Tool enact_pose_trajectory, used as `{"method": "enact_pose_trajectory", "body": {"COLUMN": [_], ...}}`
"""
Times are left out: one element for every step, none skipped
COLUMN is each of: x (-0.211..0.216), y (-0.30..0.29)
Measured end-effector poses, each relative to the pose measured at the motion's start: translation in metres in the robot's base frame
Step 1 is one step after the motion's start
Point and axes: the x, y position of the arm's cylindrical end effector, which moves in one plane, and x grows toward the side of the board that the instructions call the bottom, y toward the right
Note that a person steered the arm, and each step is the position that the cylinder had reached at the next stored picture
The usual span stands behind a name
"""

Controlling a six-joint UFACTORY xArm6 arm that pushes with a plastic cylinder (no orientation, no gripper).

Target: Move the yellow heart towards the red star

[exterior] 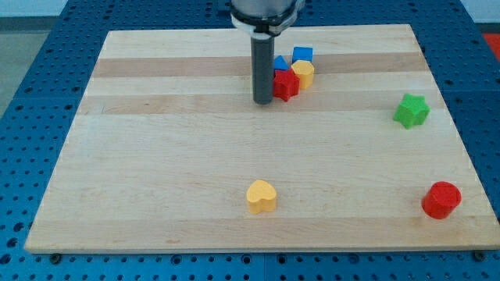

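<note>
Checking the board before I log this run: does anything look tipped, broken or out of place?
Nothing stands out. My tip rests beside the red star in the top cluster, far from the yellow heart near the bottom. All blocks sit flat on the board.

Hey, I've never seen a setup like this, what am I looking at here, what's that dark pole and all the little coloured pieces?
One camera looks down at a wooden board. The dark pole is a robot arm's rod; it holds nothing, only pushes blocks with my tip. The tip sits just to the view's left of a red star, which is clustered with a yellow block and two blue blocks. A yellow heart lies near the view's bottom, a green star at the right, and a red cylinder at the bottom right.
</note>
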Motion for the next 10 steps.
{"method": "enact_pose_trajectory", "body": {"x": [0.001,0.022,0.075,0.136,0.225,0.243,0.244,0.244,0.240,0.239], "y": [-0.002,-0.020,-0.065,-0.093,-0.095,-0.087,-0.014,-0.014,0.006,0.006]}}
